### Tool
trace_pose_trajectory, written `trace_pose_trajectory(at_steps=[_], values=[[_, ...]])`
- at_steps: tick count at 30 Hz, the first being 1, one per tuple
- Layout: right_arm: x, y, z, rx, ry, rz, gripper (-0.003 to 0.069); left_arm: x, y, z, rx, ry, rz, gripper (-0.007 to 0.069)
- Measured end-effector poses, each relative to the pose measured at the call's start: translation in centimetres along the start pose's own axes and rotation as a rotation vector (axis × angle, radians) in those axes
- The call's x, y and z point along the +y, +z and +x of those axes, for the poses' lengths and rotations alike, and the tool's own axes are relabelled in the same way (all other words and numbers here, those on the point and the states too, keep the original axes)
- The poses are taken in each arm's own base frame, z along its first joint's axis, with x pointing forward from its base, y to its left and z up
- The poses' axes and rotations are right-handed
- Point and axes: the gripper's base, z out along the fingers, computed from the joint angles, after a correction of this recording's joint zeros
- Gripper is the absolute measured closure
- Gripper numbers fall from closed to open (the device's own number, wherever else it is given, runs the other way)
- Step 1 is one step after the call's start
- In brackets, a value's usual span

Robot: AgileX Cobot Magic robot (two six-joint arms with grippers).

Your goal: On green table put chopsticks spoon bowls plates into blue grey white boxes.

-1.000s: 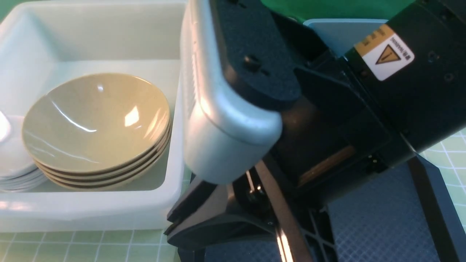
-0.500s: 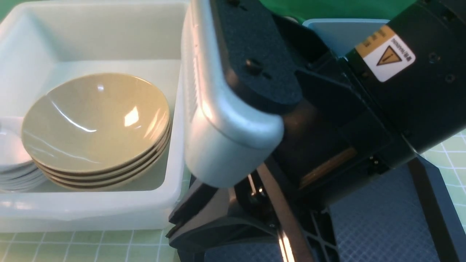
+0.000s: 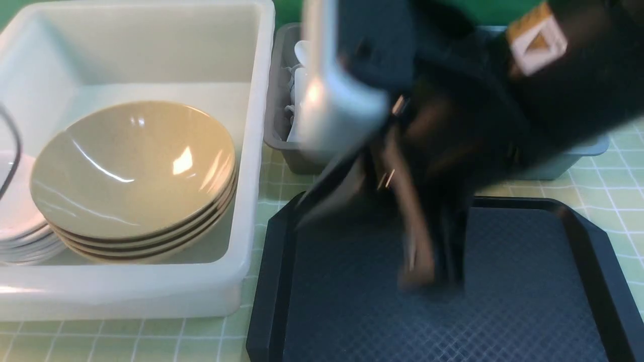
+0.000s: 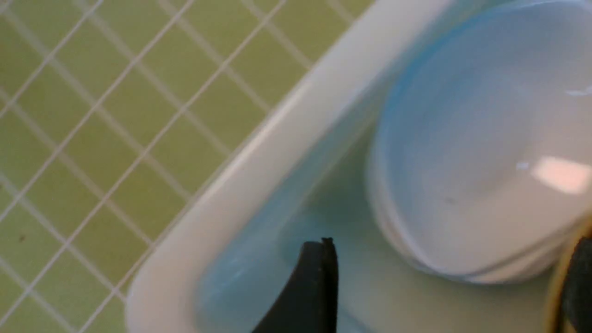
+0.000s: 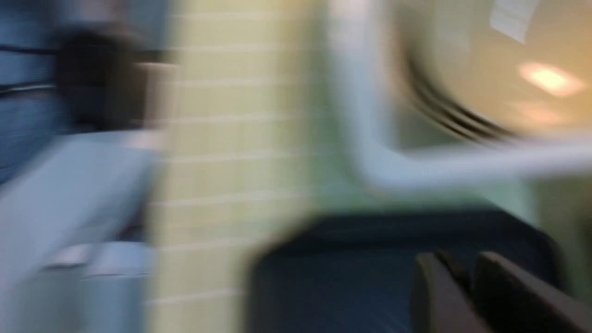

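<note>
bowls (image 3: 133,168): glossy tan glaze | white box (image 3: 254,151): smooth plastic | tray (image 3: 503,322): matt, textured black

Looks like robot lab tabletop rig: green grid cloth (image 3: 619,186), black tray (image 3: 528,301), plastic tubs (image 3: 151,296) w/ stacked bowls (image 3: 131,171).

You have a desk (image 3: 619,176) under a pale green cloth ruled with white grid lines. On its left stands the large white box (image 3: 251,151). Just right of that box, toward the far side, sits the small grey box (image 3: 274,120), and a dull blue box (image 3: 583,151) shows farther right, mostly hidden. Nearer you, a black tray (image 3: 503,322) with a textured floor lies flat on the cloth, close beside the white box and in front of the two small ones.
</note>
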Motion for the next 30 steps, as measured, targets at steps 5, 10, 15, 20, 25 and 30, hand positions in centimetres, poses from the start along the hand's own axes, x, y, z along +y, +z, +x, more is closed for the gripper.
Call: trace_pose_trajectory(at_steps=[5,10,15,20,25,30], values=[[-6.4,-3.0,3.5,0.077,0.251,0.245,0.0542,-5.5,-5.7,2.1,-0.113,0.276,0.267,-0.0003],[-9.4,-8.5,9.1,0.179,0.517,0.51,0.0538,-9.4,-8.9,6.5,-0.106,0.509,0.533,0.02],[-6.3,-11.6,13.0,0.157,0.626,0.654,0.0535,-10.4,-9.1,10.2,-0.033,0.63,0.651,0.0447],[0.4,-12.1,17.1,-0.057,0.597,0.768,0.0529,-7.7,-9.8,13.7,-0.05,0.629,0.685,0.0613],[5.3,-9.8,22.5,-0.214,0.571,0.849,0.0528,-3.8,-10.8,17.6,-0.106,0.536,0.727,0.0626],[8.8,-6.8,28.0,-0.41,0.541,0.929,0.0526,0.4,-10.5,22.8,-0.231,0.415,0.822,0.0626]])
